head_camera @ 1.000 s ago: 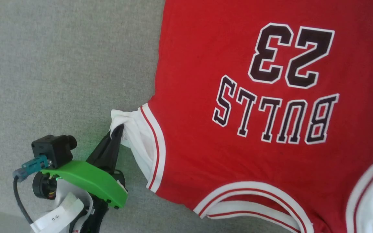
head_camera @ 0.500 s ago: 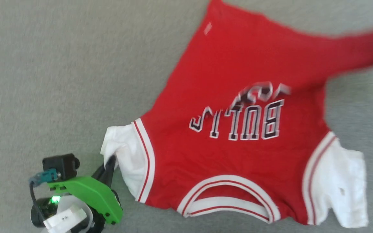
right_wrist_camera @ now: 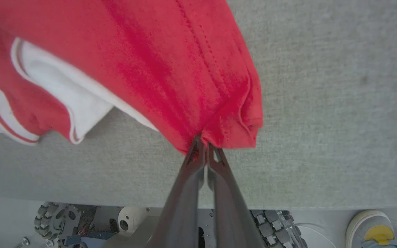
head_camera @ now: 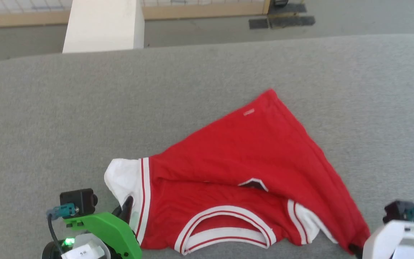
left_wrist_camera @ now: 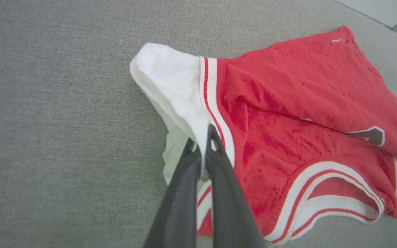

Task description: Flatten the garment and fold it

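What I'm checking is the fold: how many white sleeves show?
2. One sleeve lies at the shirt's left end, pinched in the left gripper; the other sleeve lies right of the collar, partly covered by folded-over red cloth.

Broad grey fabric-covered table (head_camera: 49, 118) with rounded far corners, on it lay a red jersey-style T-shirt (head_camera: 243, 151) with white sleeves and red-white striped trim, near the table's front edge, doubled over itself, plain red back uppermost, striped collar toward the near edge.
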